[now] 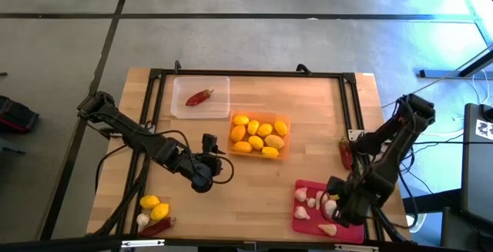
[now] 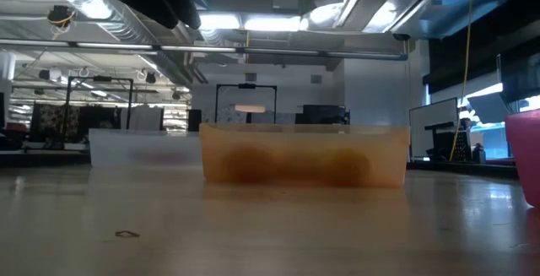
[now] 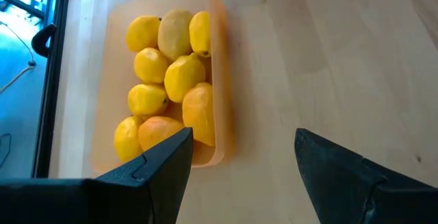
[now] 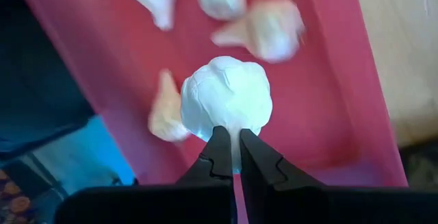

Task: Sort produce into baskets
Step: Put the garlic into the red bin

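1. The right gripper (image 4: 233,152) is seen above the red-pink tray (image 1: 302,227) at the desk's front right corner, its fingers pinched together on the thin stem of a garlic bulb (image 4: 226,101); the bulb hangs over the tray, where further garlic bulbs (image 1: 312,203) are lying.
2. The bulb is judged light, firm and papery-skinned. A hold by the stem alone looks slight, and a swing or slip is possible; the rounded body would offer a surer hold.
3. The left gripper (image 3: 239,162) is held with its fingers apart and empty, just beside the front edge of the orange tray (image 1: 285,150), which is filled with lemons (image 1: 258,136) near the desk's middle.
4. Unsorted produce is noted at the front left corner: two lemons (image 1: 154,206), a garlic bulb (image 1: 143,220) and a chili pepper (image 1: 157,227), lying close together, so that a clean approach to any one is hindered by its neighbours.
5. One chili pepper (image 1: 199,96) lies in the clear tray (image 1: 179,107) near the back edge; another (image 1: 345,153) rests at the right edge.
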Available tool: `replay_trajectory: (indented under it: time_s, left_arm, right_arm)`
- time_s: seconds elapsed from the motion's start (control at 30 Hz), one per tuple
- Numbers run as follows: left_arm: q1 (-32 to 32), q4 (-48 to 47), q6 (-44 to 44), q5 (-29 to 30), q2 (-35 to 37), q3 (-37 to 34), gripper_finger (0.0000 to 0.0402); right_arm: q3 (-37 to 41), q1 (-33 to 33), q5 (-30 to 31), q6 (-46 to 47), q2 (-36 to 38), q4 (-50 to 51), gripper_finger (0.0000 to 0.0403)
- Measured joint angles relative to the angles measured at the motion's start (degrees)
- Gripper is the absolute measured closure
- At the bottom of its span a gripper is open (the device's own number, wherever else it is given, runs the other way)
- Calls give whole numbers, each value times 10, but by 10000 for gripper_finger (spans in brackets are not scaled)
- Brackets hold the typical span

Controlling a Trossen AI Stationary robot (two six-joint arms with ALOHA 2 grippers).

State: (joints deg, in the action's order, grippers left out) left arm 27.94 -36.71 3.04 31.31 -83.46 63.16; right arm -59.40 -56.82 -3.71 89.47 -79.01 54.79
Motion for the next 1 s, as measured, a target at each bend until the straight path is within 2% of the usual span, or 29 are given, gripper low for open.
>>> replay_trajectory:
  time_s: [0.2, 0.27, 0.73, 0.83, 1.0]
  left_arm:
    - [0, -1, 1, 0, 0, 0, 150]
    - [0, -1, 2, 0, 0, 0, 150]
    - [0, -2, 2, 0, 0, 0, 150]
    - [0, -2, 2, 0, 0, 0, 150]
    - [0, -2, 2, 0, 0, 0, 150]
  right_arm:
    - [0, -25, -15, 20, -39, 50, 397]
    - [0, -29, -38, 28, -54, 74, 397]
    - [0, -28, -85, 18, -113, 137, 394]
    - [0, -28, -91, 18, -114, 135, 368]
    - [0, -28, -105, 15, -113, 140, 287]
